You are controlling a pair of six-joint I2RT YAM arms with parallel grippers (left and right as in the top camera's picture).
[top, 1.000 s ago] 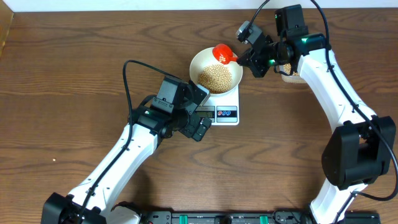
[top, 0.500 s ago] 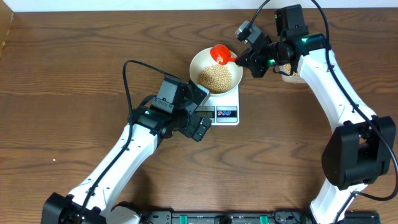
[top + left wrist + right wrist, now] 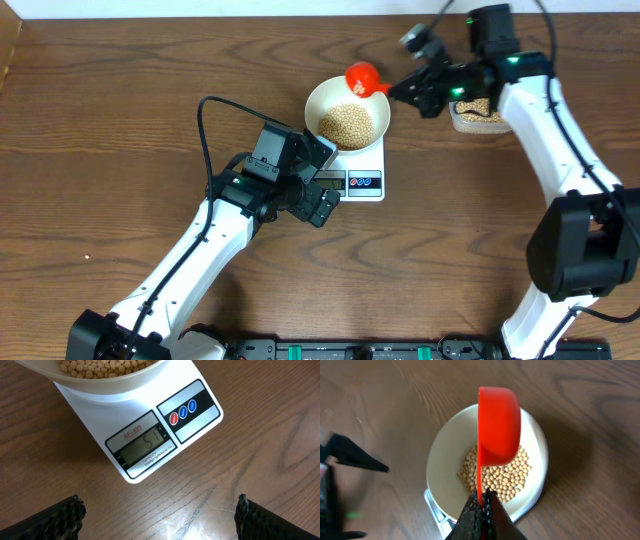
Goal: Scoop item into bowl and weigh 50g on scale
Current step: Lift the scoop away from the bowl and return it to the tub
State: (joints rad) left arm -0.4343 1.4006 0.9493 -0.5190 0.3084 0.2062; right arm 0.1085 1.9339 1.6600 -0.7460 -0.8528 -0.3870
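One scale (image 3: 362, 172), white, set on the table (image 3: 120, 120) with its display (image 3: 146, 446) turned toward the left arm so that it is read by the left wrist camera; the digits appear to be 51, though the small figures are not crisp. One bowl (image 3: 314, 100), white, seated on the scale so that its contents are weighed. The beans (image 3: 348, 124), heaped in the bowl's bottom; more are seen in the clear tub (image 3: 478, 116) beside the right arm. One red scoop (image 3: 360, 77), held over the bowl's far rim and turned on its side, its handle clamped by the right gripper (image 3: 481, 506). The left gripper (image 3: 160, 512), fingers spread apart, nothing held, hung over the table just before the scale, judged a viewing post. The target is judged about met.
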